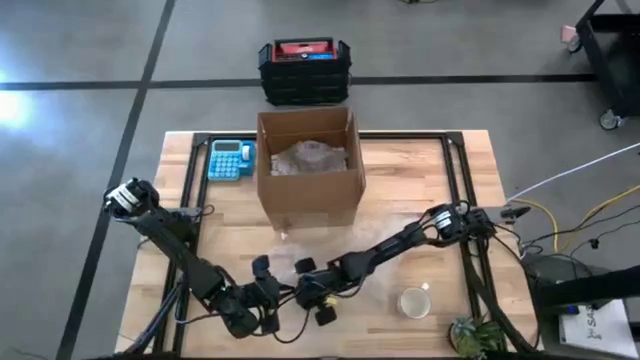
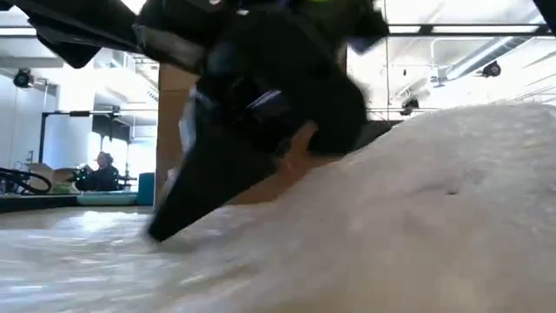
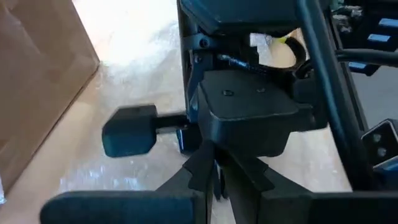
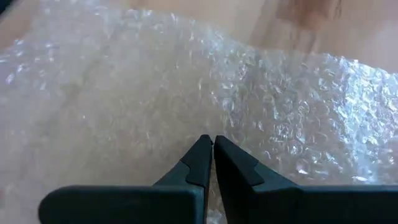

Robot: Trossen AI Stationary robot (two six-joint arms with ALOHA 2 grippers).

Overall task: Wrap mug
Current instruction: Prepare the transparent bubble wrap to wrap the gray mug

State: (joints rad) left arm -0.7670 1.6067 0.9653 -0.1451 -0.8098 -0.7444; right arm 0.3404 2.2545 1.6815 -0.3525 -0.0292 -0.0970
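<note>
The mug (image 1: pixel 414 301) stands near the surface's (image 1: pixel 420 180) front edge, apart from the cardboard box (image 1: pixel 309 165). The right end effector (image 4: pixel 213 144), closed, is just above the bubble wrap (image 4: pixel 186 93). The left end effector (image 3: pixel 214 186), also closed, hangs close beside it.

Both grippers (image 1: pixel 262 292) (image 1: pixel 318 292) close together at table's (image 1: pixel 420 170) near edge; mug (image 1: pixel 414 301) right of them; cardboard box (image 1: pixel 308 157) behind

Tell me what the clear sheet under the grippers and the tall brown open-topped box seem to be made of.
The clear sheet looks like plastic bubble wrap: translucent, glossy, covered in small raised bubbles that catch light. The right gripper has its fingers closed together over it. The brown box appears to be matte corrugated cardboard, judging by its flat tan walls and folded edges.
</note>
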